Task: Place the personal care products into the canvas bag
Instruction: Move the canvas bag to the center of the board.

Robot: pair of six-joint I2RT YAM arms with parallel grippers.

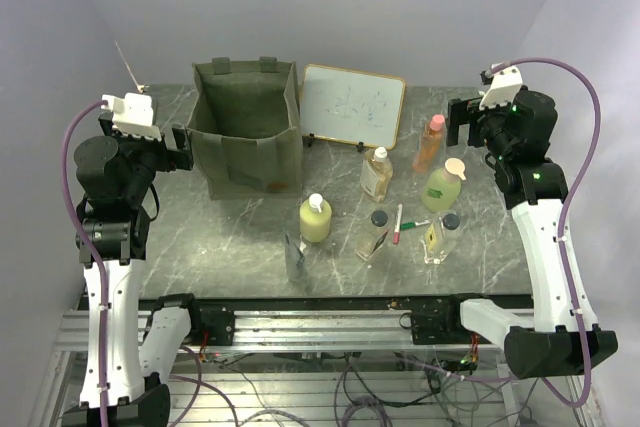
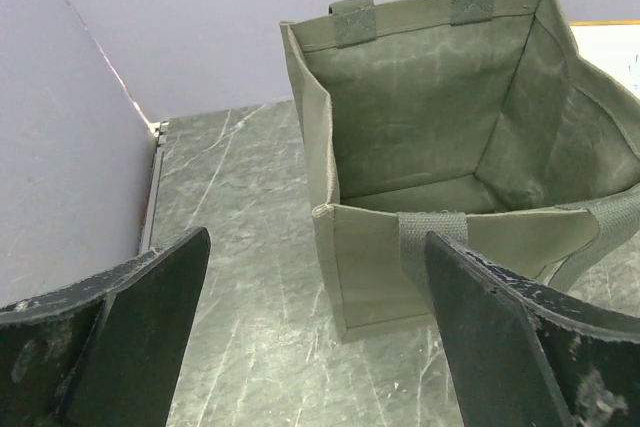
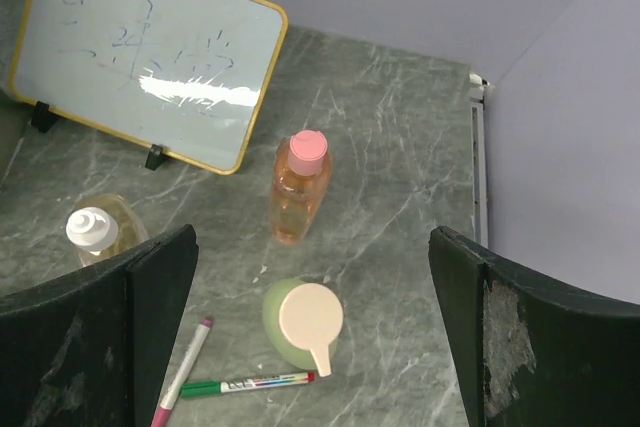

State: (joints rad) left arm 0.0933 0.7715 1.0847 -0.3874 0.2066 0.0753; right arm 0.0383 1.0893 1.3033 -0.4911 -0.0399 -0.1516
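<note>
left fingers (image 2: 150,337) spread, empty | right fingers (image 3: 150,297) spread, empty | six bottles (image 1: 315,219) standing on worktop (image 1: 230,237) right of canvas bag (image 1: 250,162) | risk: crowded cluster, a descending finger could topple a neighbour or catch the marker pens (image 1: 398,222)

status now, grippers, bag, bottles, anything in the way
Left gripper open, empty, facing bag. Right gripper open, empty, above bottles. Bag upright, looks empty; six bottles on table. Two pens lie among bottles.
</note>
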